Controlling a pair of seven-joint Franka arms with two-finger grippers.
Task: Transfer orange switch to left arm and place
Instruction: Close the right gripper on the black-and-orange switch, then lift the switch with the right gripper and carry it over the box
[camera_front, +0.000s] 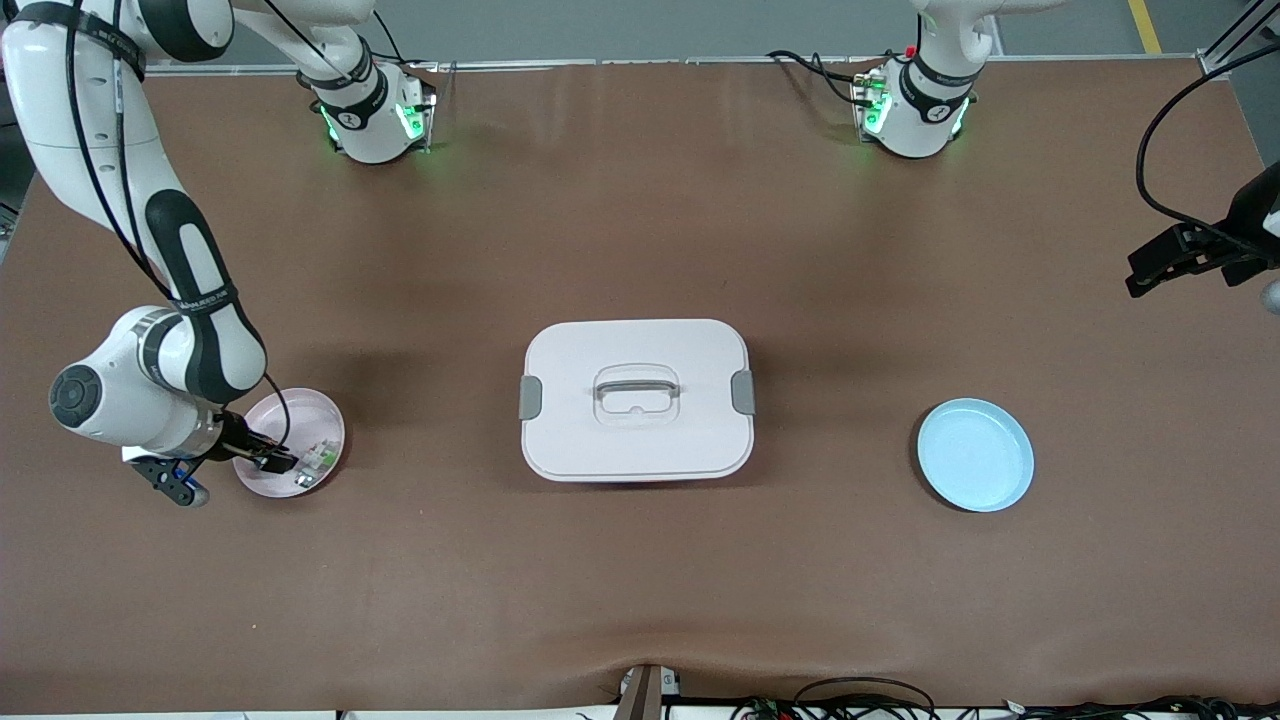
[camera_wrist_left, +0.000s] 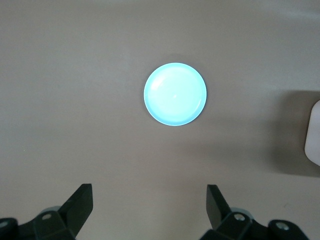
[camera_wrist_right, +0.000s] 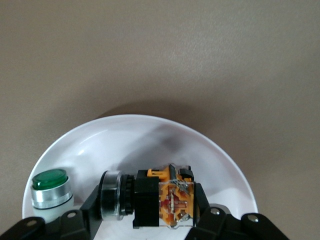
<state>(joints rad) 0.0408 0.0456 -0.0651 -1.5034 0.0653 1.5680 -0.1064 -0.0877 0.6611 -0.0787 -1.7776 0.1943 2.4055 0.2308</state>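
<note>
right gripper (camera_wrist_right: 150, 212) clamping orange switch (camera_wrist_right: 165, 200), no legible label

A light blue plate (camera_wrist_left: 175, 94) lies on the brown table (camera_wrist_left: 75, 100).

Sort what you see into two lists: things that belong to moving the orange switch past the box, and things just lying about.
Job: orange switch, gripped by the right hand in the pink plate; box; open left hand, waiting above the table.

Lying about: green-and-white component; blue plate.
</note>
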